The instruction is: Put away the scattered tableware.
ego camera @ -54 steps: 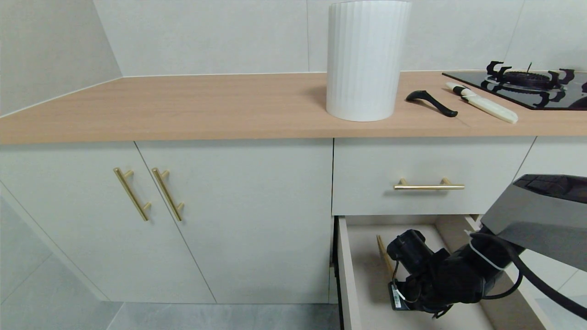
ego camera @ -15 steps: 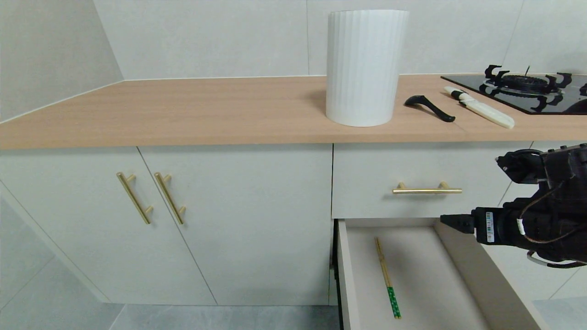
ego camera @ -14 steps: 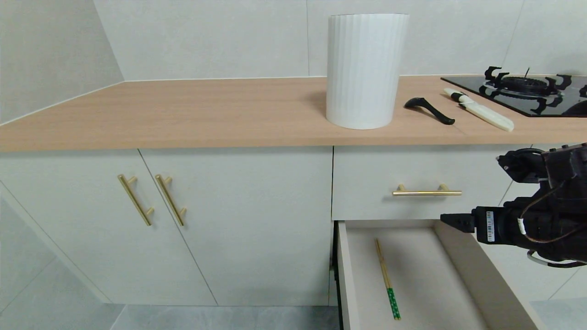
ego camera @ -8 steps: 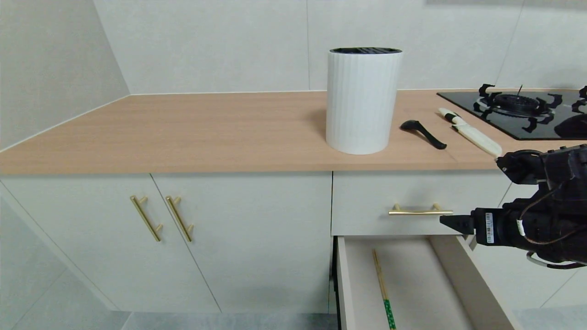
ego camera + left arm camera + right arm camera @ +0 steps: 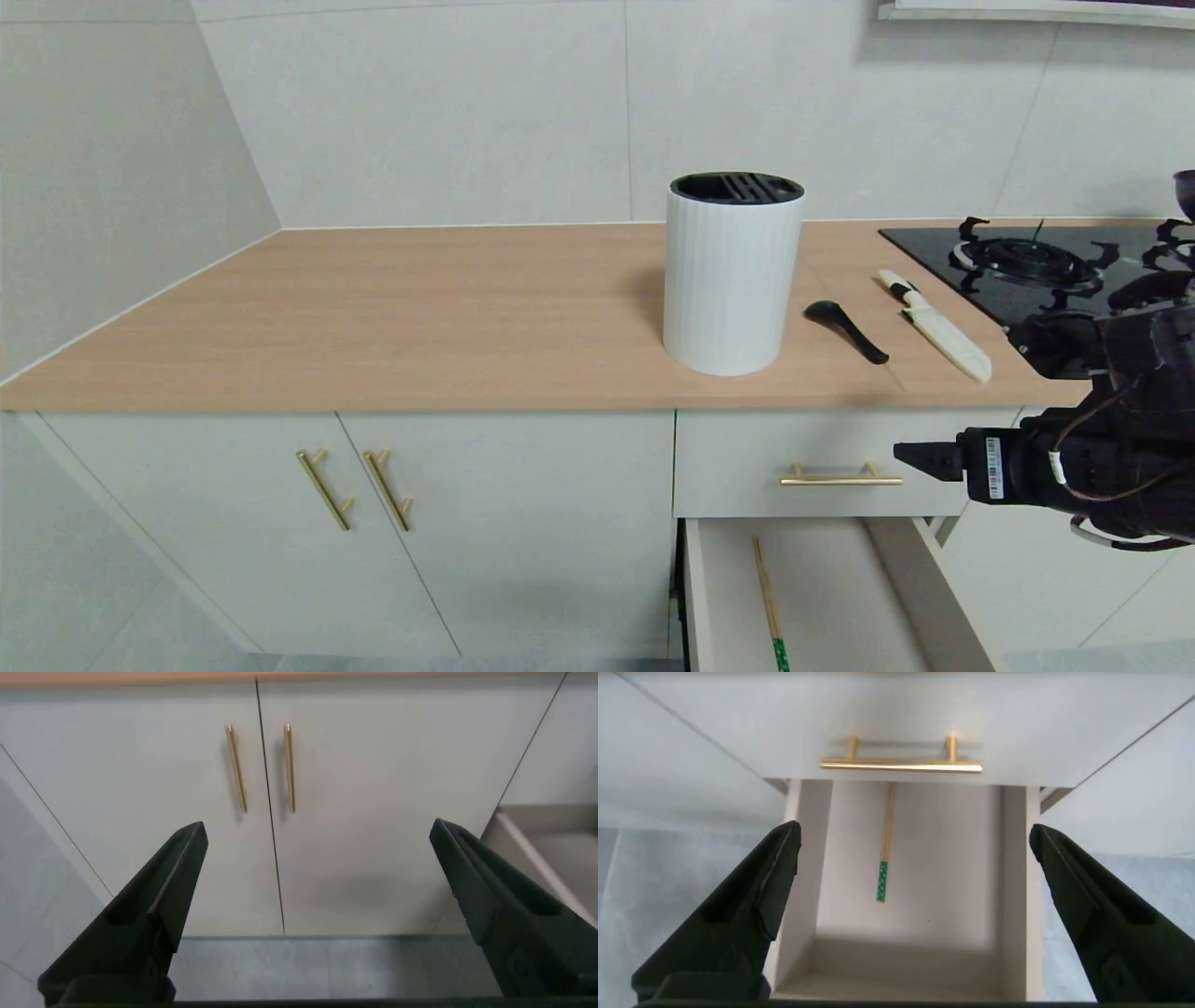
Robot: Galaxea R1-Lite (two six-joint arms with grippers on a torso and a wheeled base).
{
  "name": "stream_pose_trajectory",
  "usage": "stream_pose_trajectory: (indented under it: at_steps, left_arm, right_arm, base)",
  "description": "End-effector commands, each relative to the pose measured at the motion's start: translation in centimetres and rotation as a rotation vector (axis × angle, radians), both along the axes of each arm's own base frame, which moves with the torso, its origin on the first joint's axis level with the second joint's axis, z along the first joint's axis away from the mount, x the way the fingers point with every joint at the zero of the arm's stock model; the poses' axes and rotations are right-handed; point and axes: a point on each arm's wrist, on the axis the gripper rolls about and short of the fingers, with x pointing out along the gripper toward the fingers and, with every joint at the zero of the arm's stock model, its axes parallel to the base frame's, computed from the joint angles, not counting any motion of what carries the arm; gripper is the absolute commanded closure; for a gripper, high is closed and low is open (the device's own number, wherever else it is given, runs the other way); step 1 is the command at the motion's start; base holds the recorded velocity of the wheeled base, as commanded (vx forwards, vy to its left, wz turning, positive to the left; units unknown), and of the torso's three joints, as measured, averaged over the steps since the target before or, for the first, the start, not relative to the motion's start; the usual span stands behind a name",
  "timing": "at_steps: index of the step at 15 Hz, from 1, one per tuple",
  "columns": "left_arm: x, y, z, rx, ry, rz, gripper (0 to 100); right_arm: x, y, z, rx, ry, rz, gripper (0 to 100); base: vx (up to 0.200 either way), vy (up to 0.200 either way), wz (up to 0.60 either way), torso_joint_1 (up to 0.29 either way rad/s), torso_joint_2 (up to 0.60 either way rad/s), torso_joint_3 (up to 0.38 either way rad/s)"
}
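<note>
The spoon (image 5: 845, 329) and knife (image 5: 934, 325) are lying on the counter (image 5: 420, 308) just right of the white knife block (image 5: 733, 275), while the chopsticks (image 5: 767, 607) are lying in the open drawer (image 5: 700, 597) below it. The right gripper (image 5: 912, 835), hovering lower right of the block, and the left gripper (image 5: 317, 831), facing the cabinet doors (image 5: 374, 812) lower left, are both gaping wide, holding nothing.

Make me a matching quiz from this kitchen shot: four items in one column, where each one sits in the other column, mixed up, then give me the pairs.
Column one
1. chopsticks
2. black spoon
3. knife
4. white holder

Column two
A. standing upright on the counter
B. lying in the open drawer
C. lying nearest the stove
D. lying between the white holder and the knife

Pairs: 1-B, 2-D, 3-C, 4-A
</note>
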Motion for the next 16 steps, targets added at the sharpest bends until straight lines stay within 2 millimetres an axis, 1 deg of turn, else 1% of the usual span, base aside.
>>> stream_pose_trajectory:
  at_steps: [1, 6, 9, 11, 12, 14, 15, 16]
  left_arm:
    - [0.0, 0.0, 0.0, 0.001, 0.001, 0.0, 0]
    - [0.0, 0.0, 0.0, 0.001, 0.001, 0.0, 0]
    - [0.0, 0.0, 0.0, 0.0, 0.001, 0.0, 0]
    - [0.0, 0.0, 0.0, 0.001, 0.001, 0.0, 0]
    - [0.0, 0.0, 0.0, 0.0, 0.001, 0.0, 0]
    - [0.0, 0.0, 0.0, 0.001, 0.001, 0.0, 0]
    - [0.0, 0.0, 0.0, 0.001, 0.001, 0.0, 0]
    - [0.0, 0.0, 0.0, 0.001, 0.001, 0.0, 0]
  right_arm:
    - [0.0, 0.0, -0.1, -0.009, 0.004, 0.006, 0]
    - [0.1, 0.1, -0.4, -0.022, 0.012, 0.013, 0]
    - [0.3, 0.3, -0.6, -0.028, 0.006, 0.022, 0]
    - [1.0, 0.5, -0.5, -0.033, -0.019, 0.031, 0]
    - [1.9, 0.5, -0.4, -0.051, -0.054, 0.038, 0]
    - [5.0, 0.4, -0.7, -0.072, -0.136, 0.037, 0]
    - [6.4, 0.9, -1.1, -0.073, -0.158, 0.054, 0]
    - [8.2, 1.0, -1.6, -0.079, -0.161, 0.061, 0]
  base:
    - [0.0, 0.0, 0.0, 0.207, -0.49, -0.281]
    - [0.0, 0.0, 0.0, 0.206, -0.48, -0.275]
    - [0.0, 0.0, 0.0, 0.076, -0.14, -0.085]
    - [0.0, 0.0, 0.0, 0.0, 0.0, 0.0]
    - [0.0, 0.0, 0.0, 0.0, 0.0, 0.0]
    - [0.0, 0.0, 0.0, 0.0, 0.0, 0.0]
    - [0.0, 0.0, 0.0, 0.0, 0.0, 0.0]
    - [0.0, 0.0, 0.0, 0.0, 0.0, 0.0]
